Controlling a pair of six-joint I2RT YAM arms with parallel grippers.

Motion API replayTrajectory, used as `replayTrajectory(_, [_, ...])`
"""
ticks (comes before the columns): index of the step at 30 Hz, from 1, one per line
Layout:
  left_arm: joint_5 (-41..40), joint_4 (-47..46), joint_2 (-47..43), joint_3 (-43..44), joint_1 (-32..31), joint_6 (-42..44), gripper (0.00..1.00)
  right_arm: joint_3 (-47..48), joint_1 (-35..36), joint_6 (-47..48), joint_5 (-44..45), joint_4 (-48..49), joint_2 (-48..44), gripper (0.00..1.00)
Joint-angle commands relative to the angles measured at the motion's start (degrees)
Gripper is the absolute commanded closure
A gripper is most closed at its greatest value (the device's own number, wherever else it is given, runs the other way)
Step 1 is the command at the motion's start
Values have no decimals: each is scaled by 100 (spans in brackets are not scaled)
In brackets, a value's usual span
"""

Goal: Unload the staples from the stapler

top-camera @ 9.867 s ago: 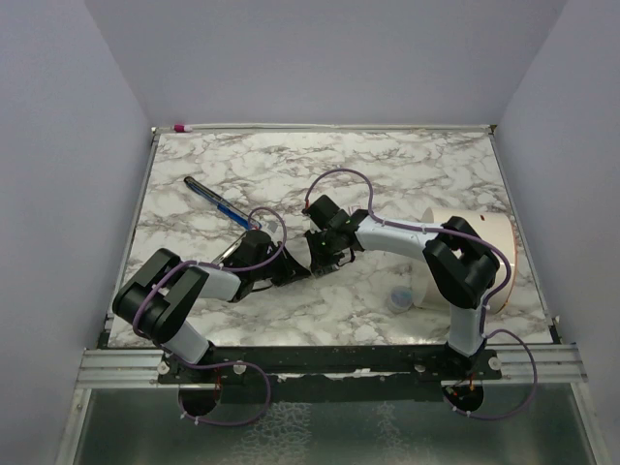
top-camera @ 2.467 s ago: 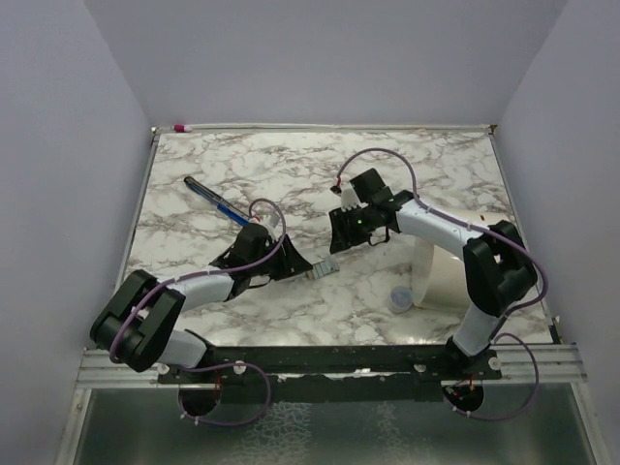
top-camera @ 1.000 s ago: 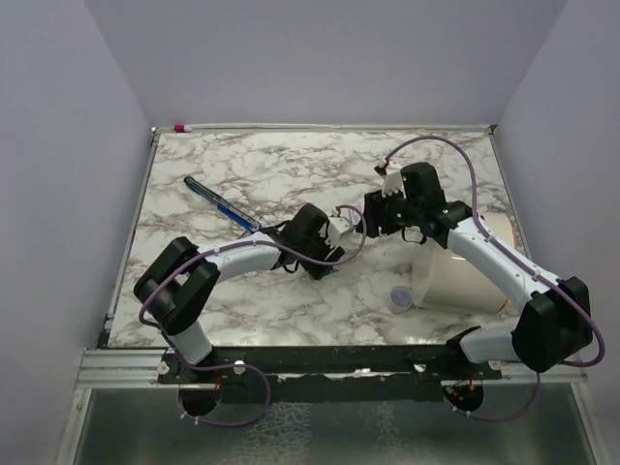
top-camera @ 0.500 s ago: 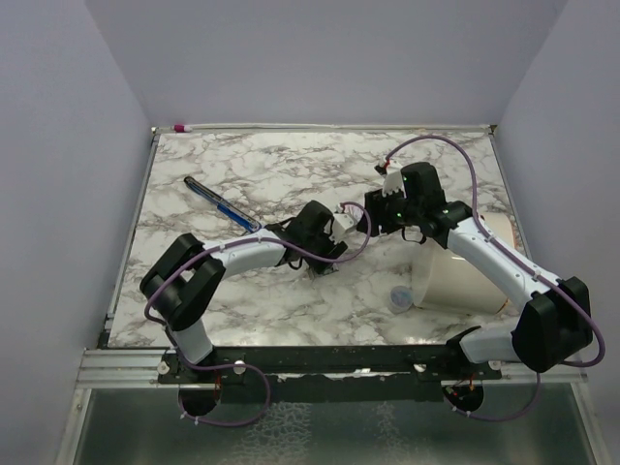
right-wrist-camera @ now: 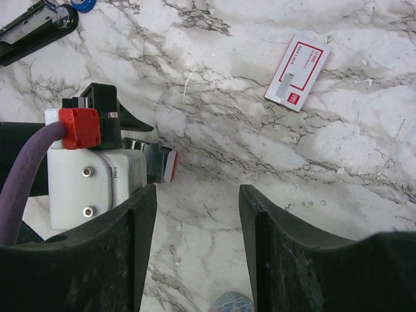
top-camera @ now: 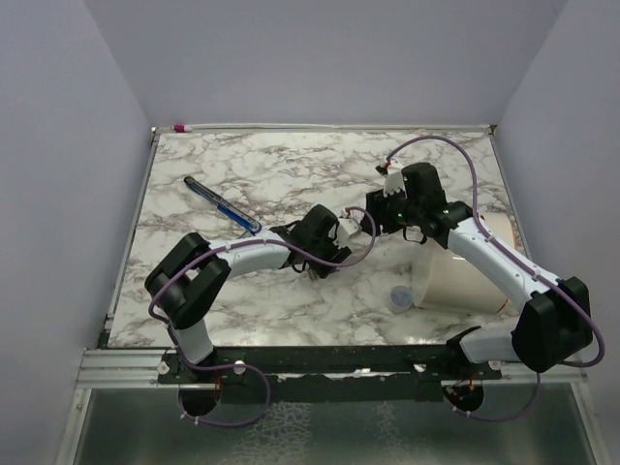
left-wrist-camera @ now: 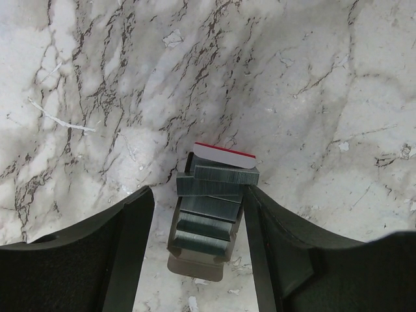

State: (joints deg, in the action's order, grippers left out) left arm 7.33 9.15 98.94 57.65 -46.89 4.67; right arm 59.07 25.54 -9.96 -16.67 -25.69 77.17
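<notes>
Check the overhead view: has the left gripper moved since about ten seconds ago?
Yes. The left gripper has shifted right and toward the far edge, away from the stapler, which stayed put.

Bright, even overhead light, soft shadows, all views sharp

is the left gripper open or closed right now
Open. In the left wrist view the left gripper has its fingers spread on either side of the stacked staples, with visible gaps.

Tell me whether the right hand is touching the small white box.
Apart. In the right wrist view, the right hand hangs open near the bottom, and bare marble table separates its fingers from the white box lying further off.
</notes>
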Motion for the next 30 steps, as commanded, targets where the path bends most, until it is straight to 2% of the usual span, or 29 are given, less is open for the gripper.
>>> replayTrajectory(1, [-72,-8,96,160,-75,-16,39,-44,33,55,23,141,-123,46])
replayTrajectory(18, [141,546,41,527,-74,-914,39,-62,38,47,-3,106,-44,46])
replayTrajectory(26, [-21,717,11,474,-78,-797,39,-58,38,51,-73,101,23,46])
replayTrajectory(30, [-22,677,67,491,-75,-744,43,-61,39,47,-53,79,28,46])
